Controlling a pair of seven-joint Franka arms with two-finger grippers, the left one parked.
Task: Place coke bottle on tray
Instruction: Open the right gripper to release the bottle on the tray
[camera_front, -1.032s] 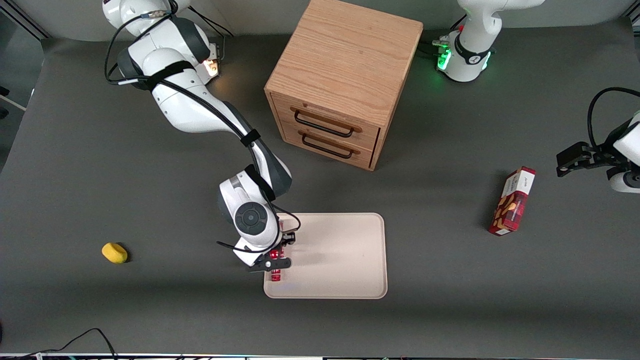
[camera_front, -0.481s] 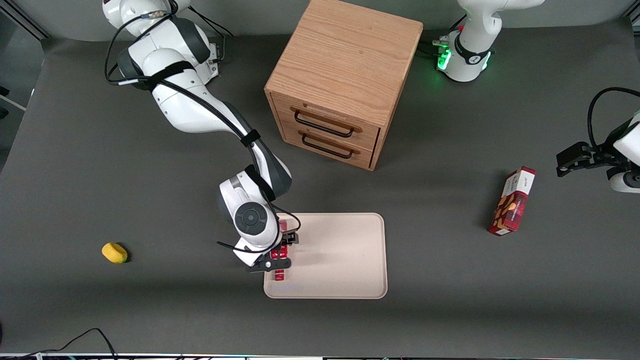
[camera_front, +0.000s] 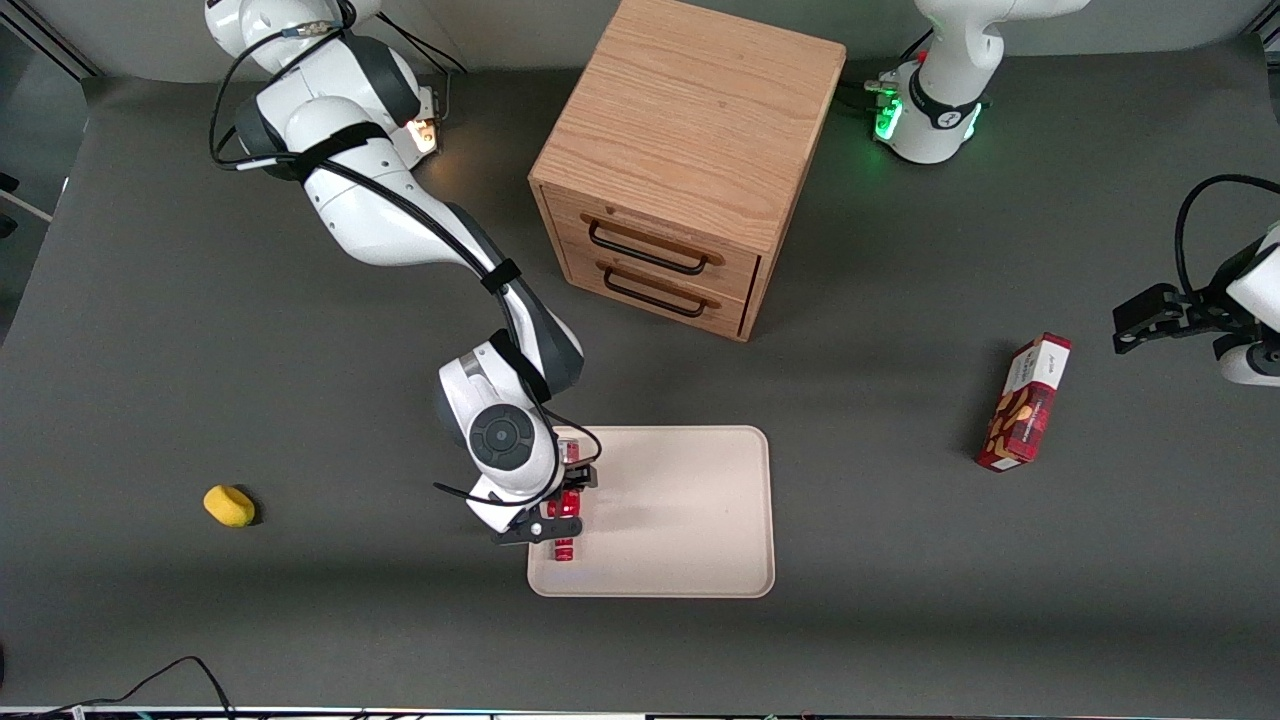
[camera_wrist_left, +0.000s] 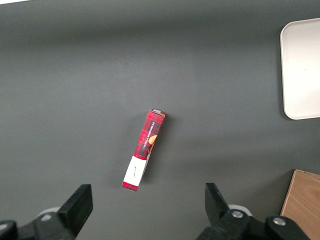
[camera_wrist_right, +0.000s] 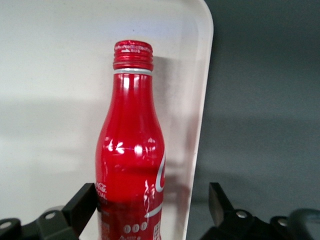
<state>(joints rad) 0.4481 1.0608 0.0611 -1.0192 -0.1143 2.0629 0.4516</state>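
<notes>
Gripper (camera_front: 562, 505) over tray (camera_front: 690, 520) edge, jaws wide around coke bottle (camera_wrist_right: 131, 150); maybe let go so bottle rests there.

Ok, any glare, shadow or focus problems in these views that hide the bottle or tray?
Right wrist view: bright glints on the bottle, lettering partly washed out; tool around it, bottle shadow on the tray. Front view: even light, arm hides most of the bottle, soft shadow band across the table. Left wrist view: sharp, only a tray corner shows.
</notes>
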